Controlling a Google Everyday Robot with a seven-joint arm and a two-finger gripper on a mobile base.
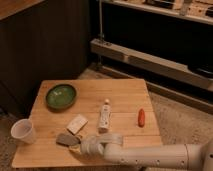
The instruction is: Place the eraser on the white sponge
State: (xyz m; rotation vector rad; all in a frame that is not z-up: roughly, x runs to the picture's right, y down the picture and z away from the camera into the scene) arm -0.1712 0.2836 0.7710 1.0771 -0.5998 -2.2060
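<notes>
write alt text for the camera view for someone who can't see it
A robot arm reaches across a wooden table, its gripper at the grey-brown eraser, which lies beside the white sponge. Also on the table: a green bowl, white cup, white tube and a small red object.

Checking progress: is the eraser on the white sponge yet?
No: the eraser lies on the table beside the white sponge; the gripper is next to it.

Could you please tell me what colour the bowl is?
The bowl is green in the camera view; the end effector is beside the eraser.
</notes>
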